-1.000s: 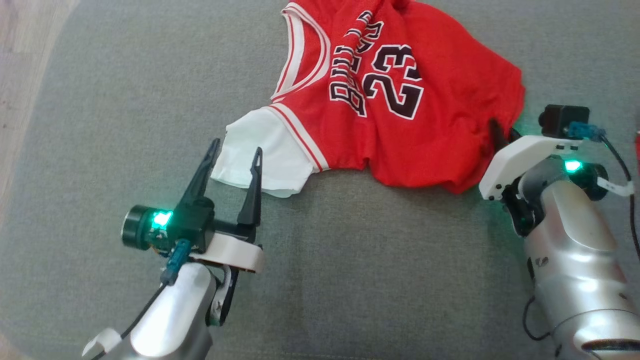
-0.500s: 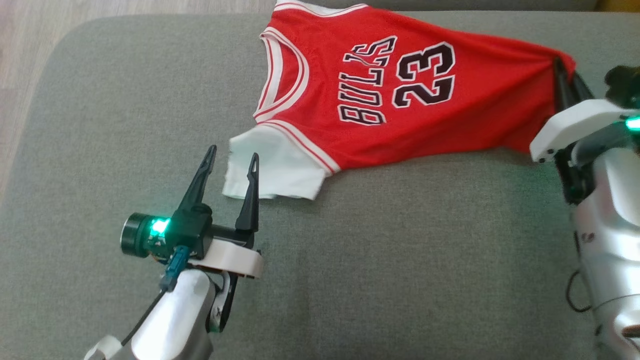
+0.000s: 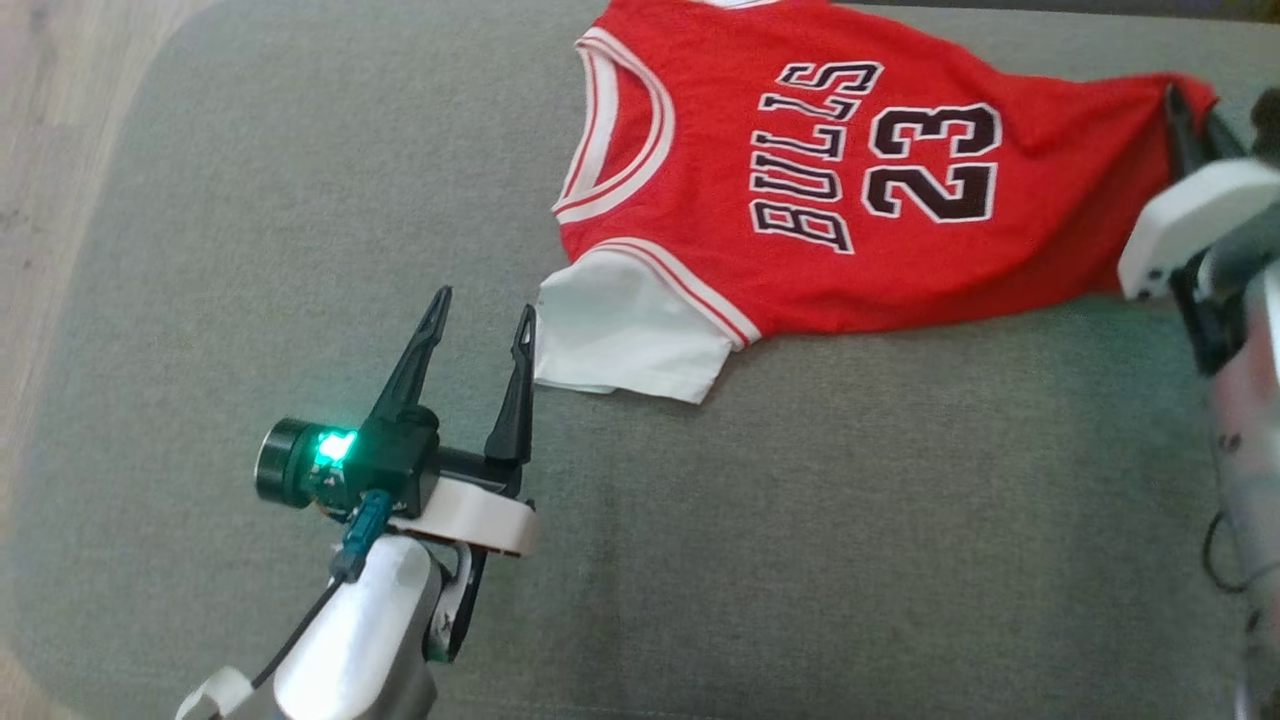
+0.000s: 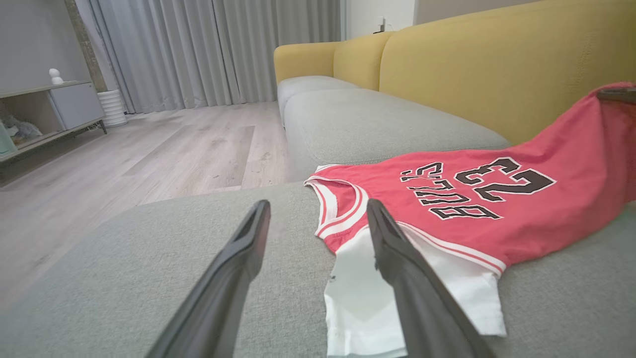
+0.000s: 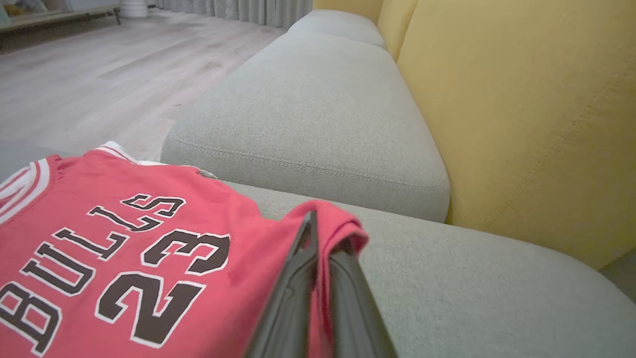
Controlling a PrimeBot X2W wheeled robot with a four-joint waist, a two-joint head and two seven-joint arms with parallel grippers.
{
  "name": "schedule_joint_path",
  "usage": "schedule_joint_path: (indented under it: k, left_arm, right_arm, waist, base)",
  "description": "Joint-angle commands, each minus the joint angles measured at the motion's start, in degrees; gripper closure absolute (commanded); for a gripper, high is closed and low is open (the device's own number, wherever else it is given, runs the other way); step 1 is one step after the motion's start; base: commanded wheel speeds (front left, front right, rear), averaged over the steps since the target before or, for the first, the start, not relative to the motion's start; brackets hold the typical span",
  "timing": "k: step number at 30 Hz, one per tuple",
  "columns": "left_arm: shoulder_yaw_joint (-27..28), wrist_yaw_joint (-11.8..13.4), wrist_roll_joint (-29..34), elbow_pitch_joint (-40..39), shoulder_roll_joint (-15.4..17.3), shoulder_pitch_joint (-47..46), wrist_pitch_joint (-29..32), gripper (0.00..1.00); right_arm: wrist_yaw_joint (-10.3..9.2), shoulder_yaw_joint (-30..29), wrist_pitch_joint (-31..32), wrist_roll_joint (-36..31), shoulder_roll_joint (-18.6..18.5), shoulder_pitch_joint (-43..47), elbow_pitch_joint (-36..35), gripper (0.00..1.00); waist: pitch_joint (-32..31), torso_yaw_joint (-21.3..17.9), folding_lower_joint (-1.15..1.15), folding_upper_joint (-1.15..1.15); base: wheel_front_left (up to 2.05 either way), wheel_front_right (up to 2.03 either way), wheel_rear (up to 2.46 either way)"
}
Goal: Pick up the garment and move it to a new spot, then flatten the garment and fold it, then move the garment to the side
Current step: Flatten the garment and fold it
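Clamped hard on the red jersey (image 3: 800,180) with the right gripper (image 3: 1190,105), both dark fingers squeezed together on a bunched hem corner. Holding that corner up above the far right end of the grey cushion (image 3: 700,560), red cloth pulled taut and sloping down from the pinch to the cushion top. From the right wrist, a fold of fabric wrapped over the fingertips.

Across the far half of the cushion, lying front up and smooth enough to read: BULLS and 23 in black with white outline. Striped neckline pointing to the cushion's left end. Down toward the cushion's middle, the white sleeve (image 3: 625,340), flat on the grey fabric.

Over to the left gripper (image 3: 483,305): spread wide, gripping nothing, poised over the near left part of the cushion with fingers aimed at the sleeve. One fingertip right at the sleeve's edge; touching or just short, cannot tell. Other fingertip over bare cushion.

Behind the cushion, the yellow backrest (image 5: 521,99), rising straight from its far edge. Next along from the cushion, a second grey seat (image 5: 318,99). Off the cushion's left end, pale wooden floor (image 4: 149,149), then grey curtains (image 4: 223,49) and a low cabinet (image 4: 54,109), well away from the cushion.
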Motion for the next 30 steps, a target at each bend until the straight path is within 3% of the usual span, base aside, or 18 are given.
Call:
schedule_joint_path:
  k: [1, 2, 3, 9, 20, 25, 30]
  left_arm:
    - [2.52, -0.36, 0.44, -1.83, 0.16, -2.35, -0.46, 0.0]
    - [2.57, -0.47, 0.53, -1.76, 0.05, -2.45, -0.46, 0.0]
    - [2.61, -0.57, 0.61, -1.69, -0.07, -2.52, -0.46, 0.0]
    - [3.09, -0.71, 0.97, -1.3, -0.52, -2.53, -0.46, 0.0]
    - [4.72, -0.99, 1.6, -0.97, 0.69, -0.82, -0.46, 0.0]
    - [5.34, -0.86, 1.66, -1.16, 0.85, 0.67, -0.46, 0.0]
    - [6.11, -0.77, 1.42, -1.37, 0.78, 2.53, -0.46, 0.0]
  right_arm:
    - [-0.05, 0.91, 0.6, -2.62, -1.1, -4.44, -0.14, 1.0]
    - [-0.05, 0.77, 0.9, -4.19, -1.51, -5.09, 1.0, 0.19]
    - [-0.05, 0.26, 1.1, -5.53, -1.71, -5.66, 2.14, 0.0]
    - [-0.05, -4.09, -1.37, -9.73, -0.21, -7.02, 5.66, 0.0]
    - [-0.05, -10.92, -12.31, -10.81, 8.93, -0.97, 3.75, 0.0]
    - [-0.05, -8.97, -13.44, -5.04, 11.7, 6.79, -3.78, 0.0]
    - [-0.05, 0.87, -13.51, 8.36, 11.89, 18.89, -15.54, 0.0]
  waist:
    - [0.84, 1.04, 0.0, 0.0]
    - [0.95, 1.27, 0.0, 0.0]
    - [1.01, 1.46, 0.0, 0.0]
    - [0.62, 1.21, 0.0, 0.0]
    - [-2.63, -5.27, 0.0, 0.0]
    - [-4.28, -8.33, 0.0, 0.0]
    - [-5.16, -10.7, 0.0, 0.0]
  base:
    - [0.0, 0.0, 0.0]
    - [0.0, 0.0, 0.0]
    - [0.0, 0.0, 0.0]
    - [0.0, 0.0, 0.0]
    - [0.0, 0.0, 0.0]
    - [0.0, 0.0, 0.0]
    - [0.0, 0.0, 0.0]
